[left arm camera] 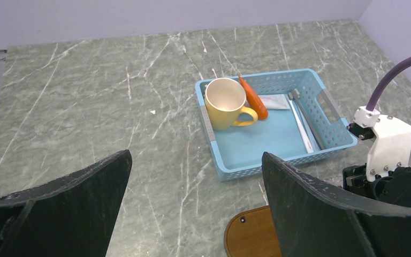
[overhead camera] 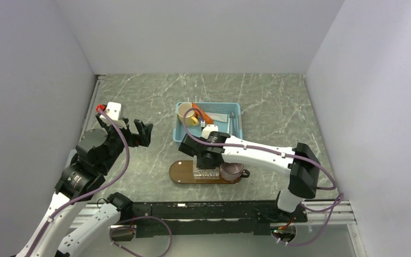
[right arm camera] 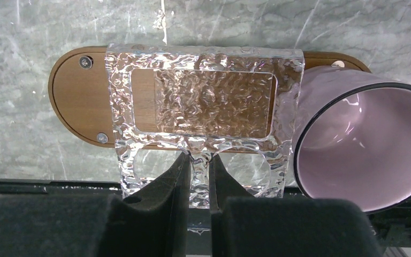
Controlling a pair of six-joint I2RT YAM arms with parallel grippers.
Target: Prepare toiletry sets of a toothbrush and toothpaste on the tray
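The left arm (overhead camera: 93,155) is folding up on its own side, with the left end effector (overhead camera: 137,134) hanging above the tabletop, fingers (left arm camera: 310,203) spread wide. The right arm (overhead camera: 257,152) is stretching leftward across the middle, wrist angled down, with the right end effector (right arm camera: 198,182) pinching the near edge of a clear textured holder (right arm camera: 203,96).

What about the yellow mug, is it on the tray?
No, the mug stands inside the blue basket, and the tray lies outside it, nearer the arms.

Gripper (right arm camera: 198,160) pinching clear holder (right arm camera: 203,101), tray (right arm camera: 80,101), pink mug (right arm camera: 364,144)
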